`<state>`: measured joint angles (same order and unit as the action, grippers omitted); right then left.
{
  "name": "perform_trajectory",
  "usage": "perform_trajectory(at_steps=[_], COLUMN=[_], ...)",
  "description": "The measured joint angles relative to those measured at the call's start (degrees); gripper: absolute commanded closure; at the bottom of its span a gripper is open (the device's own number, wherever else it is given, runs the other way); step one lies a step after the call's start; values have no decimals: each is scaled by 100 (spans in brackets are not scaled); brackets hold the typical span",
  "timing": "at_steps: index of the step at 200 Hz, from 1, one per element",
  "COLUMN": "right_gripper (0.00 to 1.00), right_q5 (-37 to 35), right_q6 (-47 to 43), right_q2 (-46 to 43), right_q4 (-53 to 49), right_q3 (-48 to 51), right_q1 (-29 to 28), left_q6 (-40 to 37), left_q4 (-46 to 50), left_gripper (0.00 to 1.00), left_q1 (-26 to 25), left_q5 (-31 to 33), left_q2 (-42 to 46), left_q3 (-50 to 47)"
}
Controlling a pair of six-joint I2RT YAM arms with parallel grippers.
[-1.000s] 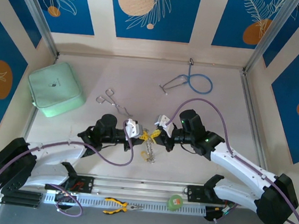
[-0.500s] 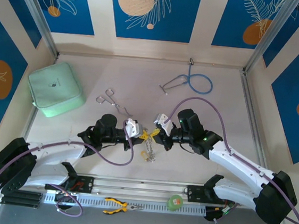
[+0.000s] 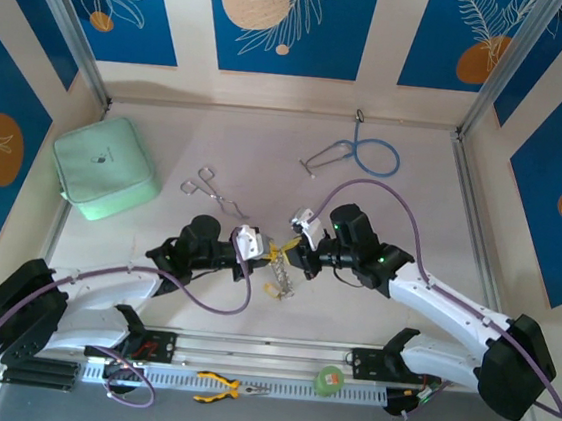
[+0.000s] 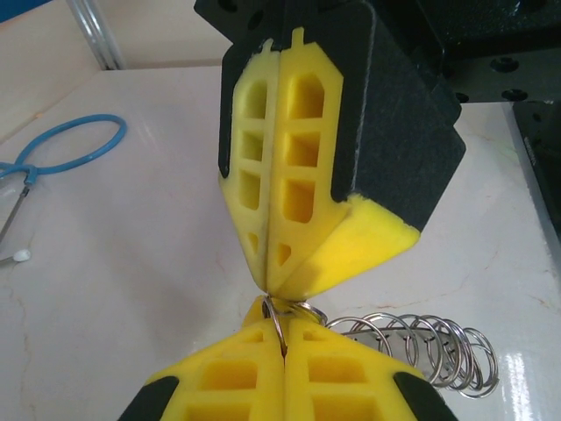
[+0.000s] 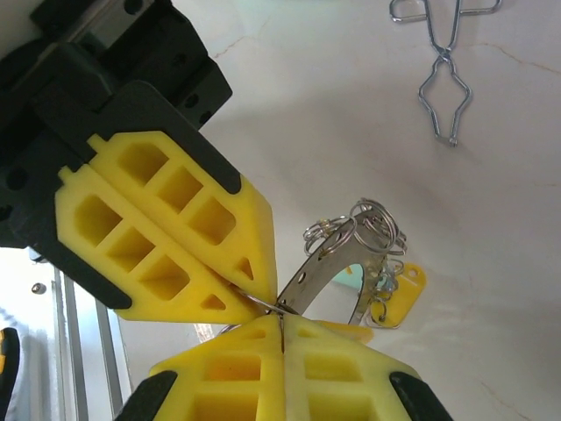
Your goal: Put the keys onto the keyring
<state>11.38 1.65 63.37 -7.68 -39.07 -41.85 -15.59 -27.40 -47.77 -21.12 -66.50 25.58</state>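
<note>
The keyring (image 5: 326, 267), a wide silvery band fringed with small split rings (image 4: 429, 346), hangs between both grippers just above the table (image 3: 280, 271). A yellow-headed key (image 5: 399, 294) dangles from its far side. My left gripper (image 4: 282, 338) is shut, and a thin split ring of the keyring stands edge-on in the seam of its fingers. My right gripper (image 5: 280, 329) is shut too, with a thin piece of metal from the same spot pinched at its tips. The two grippers meet tip to tip near the table's middle, the left (image 3: 272, 255) against the right (image 3: 289, 255).
A green pouch (image 3: 105, 167) lies at the left. Silver forceps (image 3: 217, 196) sit just behind the left arm. A blue stethoscope (image 3: 362, 157) lies at the back. Yellow-handled pliers (image 3: 227, 388) and a green roll (image 3: 328, 380) rest on the front rail.
My right gripper has shifted a little left, closing up against the left gripper's tips. The keyring has swung slightly with it. The left arm has hardly moved.
</note>
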Motion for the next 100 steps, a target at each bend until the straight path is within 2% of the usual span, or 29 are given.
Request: perform_trajectory(at_steps=[100], right_gripper=[100], right_q5=[-57], right_q6=[350], right_q2=[57], right_q4=[-2], right_q3=[-4], right_q1=[9], left_q6=[-588], left_q4=[35], left_gripper=[100], left_q1=[-140], left_q5=[365], left_q2=[44], left_q3=[-22])
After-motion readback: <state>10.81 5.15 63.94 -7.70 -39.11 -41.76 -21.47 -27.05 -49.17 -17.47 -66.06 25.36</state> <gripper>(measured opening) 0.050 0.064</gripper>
